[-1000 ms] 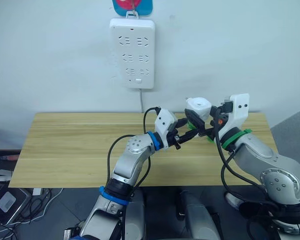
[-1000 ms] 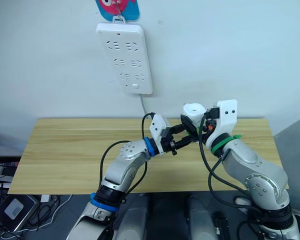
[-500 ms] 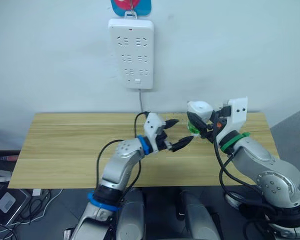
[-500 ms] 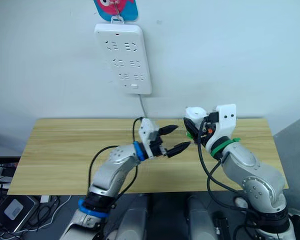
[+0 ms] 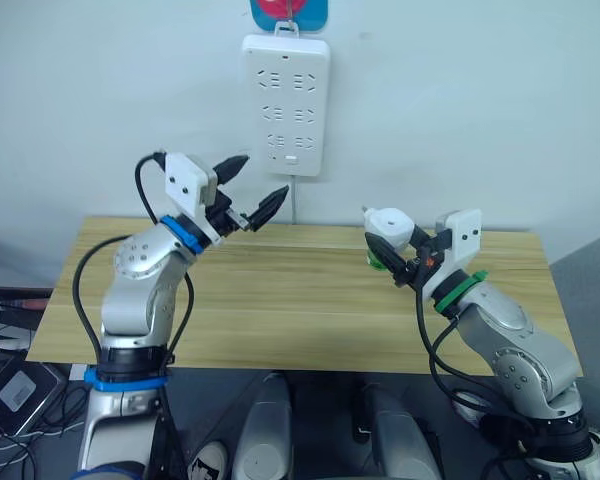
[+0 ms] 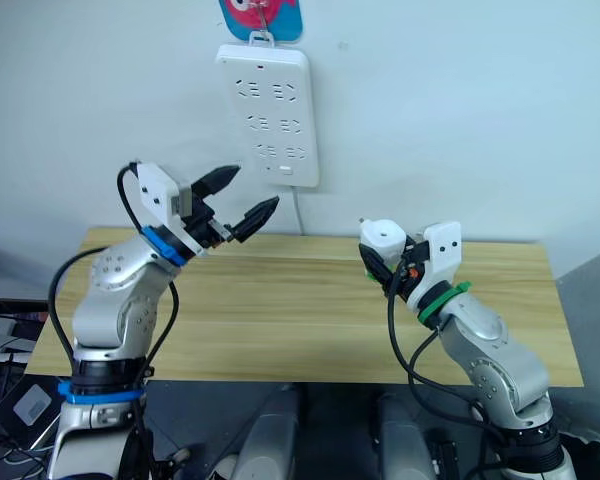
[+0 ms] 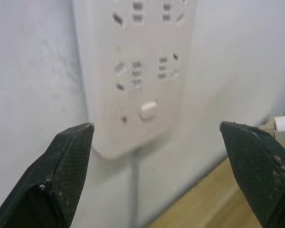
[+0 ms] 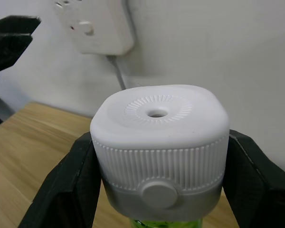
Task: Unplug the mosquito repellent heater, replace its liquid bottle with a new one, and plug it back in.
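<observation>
2 end effectors have parted: the left (image 5: 252, 201), wide open and empty, has risen toward the power strip (image 5: 286, 104), while the right (image 5: 391, 262) grips the heater (image 5: 390, 228), bottle (image 5: 378, 259) fitted, ready for plugging.

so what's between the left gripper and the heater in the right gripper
Nothing: in the left eye view just bare table and wall separate the open left gripper from the heater held by the right gripper.
</observation>
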Tool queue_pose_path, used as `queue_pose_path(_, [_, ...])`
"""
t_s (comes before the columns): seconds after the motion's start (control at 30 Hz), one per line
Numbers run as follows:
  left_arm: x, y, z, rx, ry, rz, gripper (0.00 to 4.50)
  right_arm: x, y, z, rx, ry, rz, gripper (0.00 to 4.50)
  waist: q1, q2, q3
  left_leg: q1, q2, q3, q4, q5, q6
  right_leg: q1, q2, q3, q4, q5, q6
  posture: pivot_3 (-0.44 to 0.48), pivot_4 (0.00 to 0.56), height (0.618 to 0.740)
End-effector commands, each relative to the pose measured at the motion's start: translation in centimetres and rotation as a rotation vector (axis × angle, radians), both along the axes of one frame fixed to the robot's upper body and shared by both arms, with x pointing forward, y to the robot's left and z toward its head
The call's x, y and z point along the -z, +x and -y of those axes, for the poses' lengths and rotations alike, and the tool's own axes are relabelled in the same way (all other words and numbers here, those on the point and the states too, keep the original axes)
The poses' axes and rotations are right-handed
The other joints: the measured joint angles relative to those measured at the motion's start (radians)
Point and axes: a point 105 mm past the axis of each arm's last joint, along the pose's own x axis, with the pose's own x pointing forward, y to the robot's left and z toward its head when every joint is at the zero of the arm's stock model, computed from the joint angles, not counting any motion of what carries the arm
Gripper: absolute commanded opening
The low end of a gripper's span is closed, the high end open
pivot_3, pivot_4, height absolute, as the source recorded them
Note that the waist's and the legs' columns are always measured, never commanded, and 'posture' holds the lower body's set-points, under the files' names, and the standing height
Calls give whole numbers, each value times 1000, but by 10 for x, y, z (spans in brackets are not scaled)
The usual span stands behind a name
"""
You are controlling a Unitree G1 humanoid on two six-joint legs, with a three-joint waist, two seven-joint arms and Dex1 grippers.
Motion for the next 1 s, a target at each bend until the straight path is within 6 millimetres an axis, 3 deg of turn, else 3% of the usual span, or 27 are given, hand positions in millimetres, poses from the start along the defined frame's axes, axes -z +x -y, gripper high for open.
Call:
queue_pose_path(0.03, [-13,7,7,42,30,63,4500,-18,-3,-5,-18,22,66,3070,11,0,0,0,0,0,0,0,0,0,0,0,0,0,0,347,284,740])
queue_pose_path(0.4, [-26,37,31,146,55,112,4500,-28,-9,0,12,30,88,3070,28,-1,0,-1,0,0,0,0,0,-1,0,-1,0,3,-5,289,278,740])
queue_pose_path(0.6, [-29,32,49,305,94,100,4500,-36,-12,5,32,52,99,3070,45,-1,-1,-2,0,-2,1,2,0,0,0,-3,0,5,-5,279,276,740])
queue_pose_path(0.93, [-34,29,53,463,27,-64,4500,-49,-20,2,3,65,112,3069,28,-2,-1,-3,0,-2,0,2,1,-1,1,-3,0,6,-5,264,275,740])
queue_pose_path(1.0, [-30,26,51,501,19,-127,4102,-54,-22,-1,-18,65,115,3069,20,-2,-1,-3,0,-2,1,2,1,-1,1,-3,0,6,-5,257,274,740])
